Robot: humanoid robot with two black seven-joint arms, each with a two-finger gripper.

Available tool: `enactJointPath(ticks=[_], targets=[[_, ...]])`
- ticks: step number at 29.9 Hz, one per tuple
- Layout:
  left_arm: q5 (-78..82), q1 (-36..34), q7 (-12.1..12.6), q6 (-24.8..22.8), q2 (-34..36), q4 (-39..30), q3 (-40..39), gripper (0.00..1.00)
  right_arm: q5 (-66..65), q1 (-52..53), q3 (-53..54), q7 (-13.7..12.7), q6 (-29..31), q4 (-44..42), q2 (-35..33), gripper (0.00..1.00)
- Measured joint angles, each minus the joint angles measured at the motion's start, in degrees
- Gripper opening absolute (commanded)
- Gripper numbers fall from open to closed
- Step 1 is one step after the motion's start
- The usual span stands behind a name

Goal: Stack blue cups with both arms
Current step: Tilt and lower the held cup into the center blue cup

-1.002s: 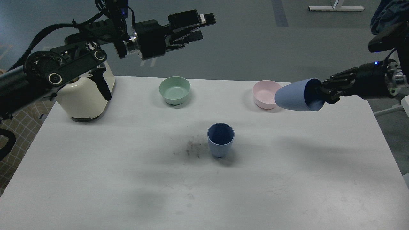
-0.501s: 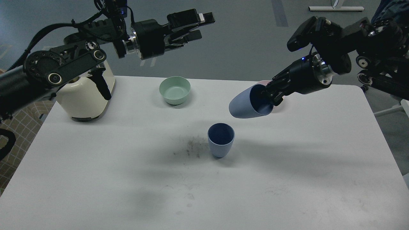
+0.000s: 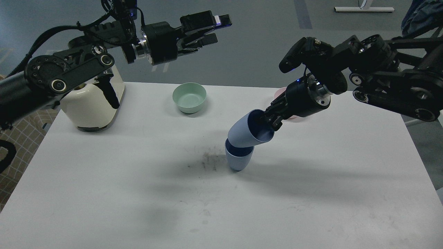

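The right tool (image 3: 271,119) pinches a matte, tapered blue cup (image 3: 247,131) by its rim, tilted over the upright cup (image 3: 238,157) mid-desk (image 3: 138,193); left tool (image 3: 209,29) spread above the green bowl (image 3: 189,97).

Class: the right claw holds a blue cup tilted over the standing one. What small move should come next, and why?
Probably rotate the held cup upright. It leans on its side, its base over the standing cup's mouth, gripped at the rim by the right claw. It seems too slanted to slide in.
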Motion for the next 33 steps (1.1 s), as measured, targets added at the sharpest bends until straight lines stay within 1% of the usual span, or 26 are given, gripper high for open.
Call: enactJointPath(ticks=[9, 28, 32, 33], targets=[[0.0, 0.0, -0.1, -0.1, 0.3, 0.0, -0.2, 0.96, 0.1, 0.0, -1.4, 0.0, 0.0, -1.3, 2.2, 0.00], [0.0, 0.1, -0.1, -0.1, 0.3, 0.0, -0.8, 0.96, 0.1, -0.2, -2.2, 0.0, 0.0, -1.3, 2.5, 0.00], [0.0, 0.1, -0.1, -0.1, 0.4, 0.0, -1.0, 0.96, 0.6, -0.3, -2.2, 0.0, 0.0, -1.3, 2.5, 0.12], [0.0, 0.1, -0.1, -0.1, 0.4, 0.0, -1.0, 0.96, 0.8, -0.3, -2.2, 0.0, 0.0, -1.3, 2.5, 0.14]])
